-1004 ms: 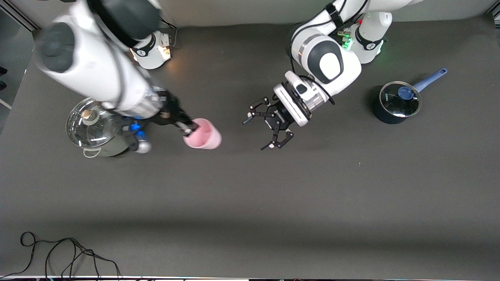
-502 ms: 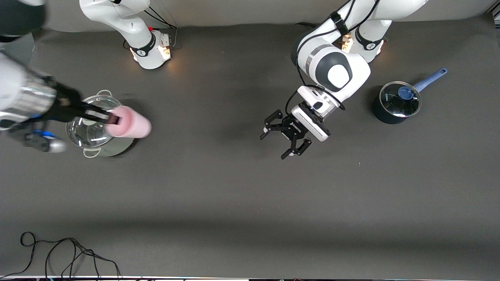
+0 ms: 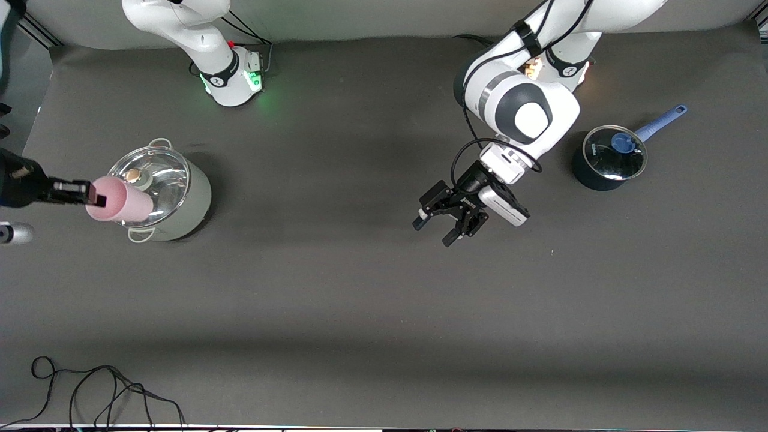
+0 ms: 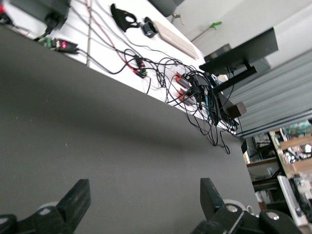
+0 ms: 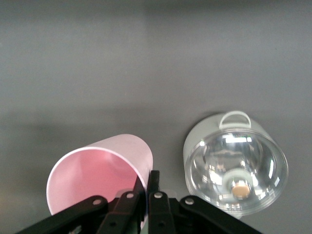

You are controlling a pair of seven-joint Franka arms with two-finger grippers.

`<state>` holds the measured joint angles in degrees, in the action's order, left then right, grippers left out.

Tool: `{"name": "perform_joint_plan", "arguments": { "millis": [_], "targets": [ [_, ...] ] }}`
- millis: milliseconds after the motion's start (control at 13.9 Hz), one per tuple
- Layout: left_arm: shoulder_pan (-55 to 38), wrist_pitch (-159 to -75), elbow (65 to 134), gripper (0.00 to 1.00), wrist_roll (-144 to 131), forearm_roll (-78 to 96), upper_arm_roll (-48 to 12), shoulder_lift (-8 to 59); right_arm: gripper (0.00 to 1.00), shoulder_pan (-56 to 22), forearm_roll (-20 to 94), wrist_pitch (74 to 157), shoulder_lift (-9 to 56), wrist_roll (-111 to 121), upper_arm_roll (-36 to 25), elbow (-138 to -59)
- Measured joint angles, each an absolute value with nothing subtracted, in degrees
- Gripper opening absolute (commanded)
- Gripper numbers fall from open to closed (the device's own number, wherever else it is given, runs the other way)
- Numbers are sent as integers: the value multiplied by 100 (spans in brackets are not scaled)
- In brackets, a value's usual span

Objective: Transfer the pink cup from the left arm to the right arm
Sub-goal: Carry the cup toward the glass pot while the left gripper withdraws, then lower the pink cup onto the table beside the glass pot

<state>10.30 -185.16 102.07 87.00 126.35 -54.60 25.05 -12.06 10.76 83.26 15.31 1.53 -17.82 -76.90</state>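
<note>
Matt pink cup (image 3: pixel 120 206) (plastic) — glossy lid (image 3: pixel 147 180)

I see a dark grey table (image 3: pixel 360 288) carrying two pots. At my two o'clock, toward the right arm's end, stands a pale green pot (image 3: pixel 180 204) with a glass lid (image 3: pixel 144 180). At my ten o'clock, toward the left arm's end, sits a dark saucepan (image 3: pixel 600 168) with a blue handle (image 3: pixel 660 123). A black cable (image 3: pixel 102 390) lies looped at one o'clock, nearest the front camera.
</note>
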Motion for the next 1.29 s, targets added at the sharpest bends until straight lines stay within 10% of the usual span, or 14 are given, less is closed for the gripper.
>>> {"name": "perform_joint_plan", "arguments": {
  "millis": [717,1291],
  "targets": [
    [1095,-19956,10241,100,6593,12645,-5496,2554,0,-1633,1107,13408,1042,222,-1768,-11941],
    [1479,-19920,10264,100,6325,12611,-5485,2793,0,-1646,2244,14276,1694,1346,-1821,-12378]
  ]
}}
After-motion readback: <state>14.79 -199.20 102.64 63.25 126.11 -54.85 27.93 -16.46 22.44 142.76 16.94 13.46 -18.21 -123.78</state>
